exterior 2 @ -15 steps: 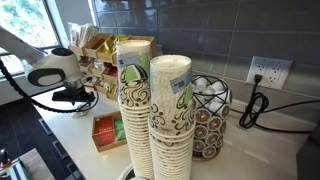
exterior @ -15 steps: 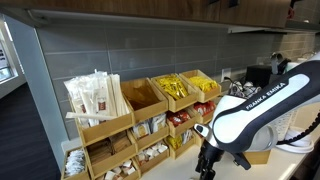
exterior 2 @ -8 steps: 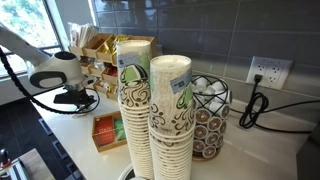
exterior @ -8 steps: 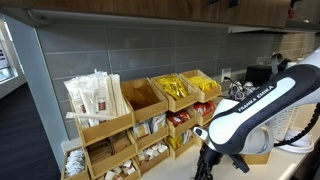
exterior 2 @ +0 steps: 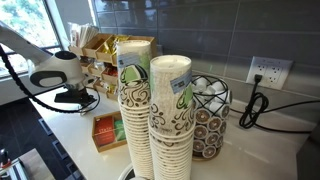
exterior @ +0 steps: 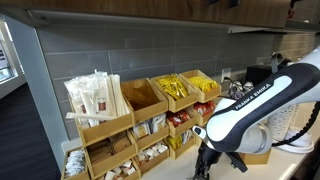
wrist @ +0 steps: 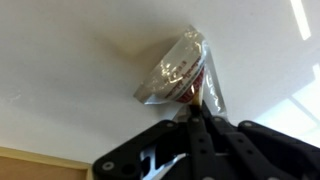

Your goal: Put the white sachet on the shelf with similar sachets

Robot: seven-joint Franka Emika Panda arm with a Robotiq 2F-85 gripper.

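Observation:
In the wrist view the white sachet (wrist: 178, 68), a small crinkled shiny packet with a red-brown mark, lies on the white counter. My gripper (wrist: 193, 113) comes in from below, shut on the sachet's near edge, the black fingers pressed together. In both exterior views the gripper (exterior: 205, 165) (exterior 2: 76, 97) hangs low over the counter in front of the wooden shelf (exterior: 140, 125) (exterior 2: 96, 52) of bins. The sachet itself shows as a small shiny bit under the gripper in the second exterior view.
The shelf's bins hold long paper-wrapped sticks (exterior: 96, 98), yellow packets (exterior: 176, 88) and small packets lower down. Two tall stacks of paper cups (exterior 2: 152, 110), a small wooden box of orange and green packets and a wire basket of pods (exterior 2: 212, 115) stand on the counter.
The jaws have closed from wide open onto the sachet's edge. The arm has hardly moved.

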